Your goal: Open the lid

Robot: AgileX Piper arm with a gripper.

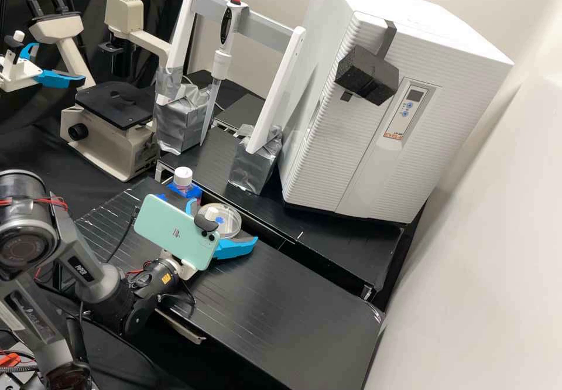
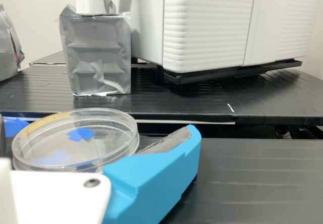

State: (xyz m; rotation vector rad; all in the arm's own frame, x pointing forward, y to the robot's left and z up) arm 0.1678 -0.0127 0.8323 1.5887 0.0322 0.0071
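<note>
Low on the black bench, my gripper (image 1: 223, 220) stands open around the clear round dish (image 1: 230, 226), one blue finger on either side. The phone and its mount partly cover the dish and the nearer parts of the fingers. In the wrist view, the gripper (image 2: 96, 138) has one blue finger (image 2: 156, 171) beside the dish (image 2: 121, 156), its grey-padded tip past the rim. A clear lid (image 2: 103, 125) with a small blue tape patch (image 2: 81, 134) covers the dish. Whether a finger touches the rim, I cannot tell.
A white-capped bottle (image 1: 182, 177) in a blue holder stands just behind the gripper. Farther back are a pipette stand (image 1: 269, 97) with silver-taped feet, a big white incubator (image 1: 363, 144) and a microscope (image 1: 111, 132). A raised black shelf (image 1: 328, 249) runs behind the dish.
</note>
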